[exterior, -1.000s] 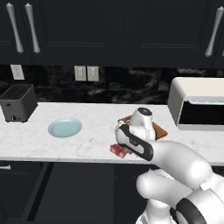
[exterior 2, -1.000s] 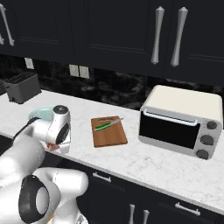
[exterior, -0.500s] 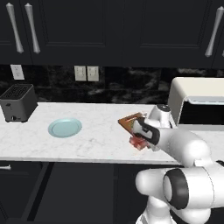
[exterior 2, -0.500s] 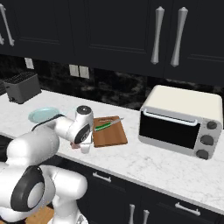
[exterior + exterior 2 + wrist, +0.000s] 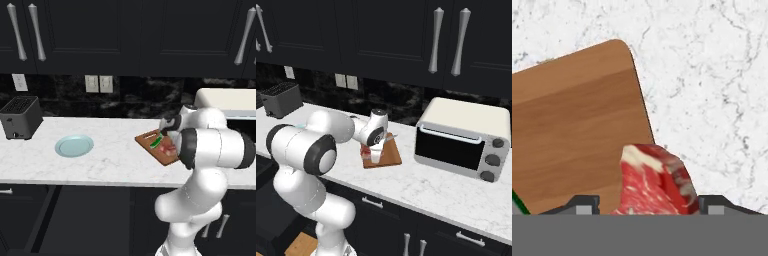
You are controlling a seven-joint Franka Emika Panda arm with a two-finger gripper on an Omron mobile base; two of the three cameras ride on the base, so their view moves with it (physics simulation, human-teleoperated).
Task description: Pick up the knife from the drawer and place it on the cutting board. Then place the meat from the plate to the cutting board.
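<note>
The meat [image 5: 657,182], a red wedge with a pale fatty edge, sits between my two finger tips, which stand one on each side of it; my end effector [image 5: 647,202] is clamped on it. In the hand view it hangs over the near corner of the cutting board [image 5: 577,130], partly past the board's edge, with white marbled bench [image 5: 712,75] beyond. I cannot tell whether the meat touches the board or is held just above it.

In the left base view the meat [image 5: 168,148] shows red over the cutting board [image 5: 152,146], with the green-handled knife [image 5: 157,142] lying on the board just beside it. In the right base view my end effector [image 5: 374,151] points down at the left end of the board [image 5: 389,155].

The light blue plate [image 5: 74,145] lies well apart to the left on the bench [image 5: 110,165]. Farther left stands a dark toaster [image 5: 20,117]. To the right of the board sits a pale toaster oven [image 5: 463,138]. Black cabinet doors [image 5: 391,35] with long silver handles hang above.
</note>
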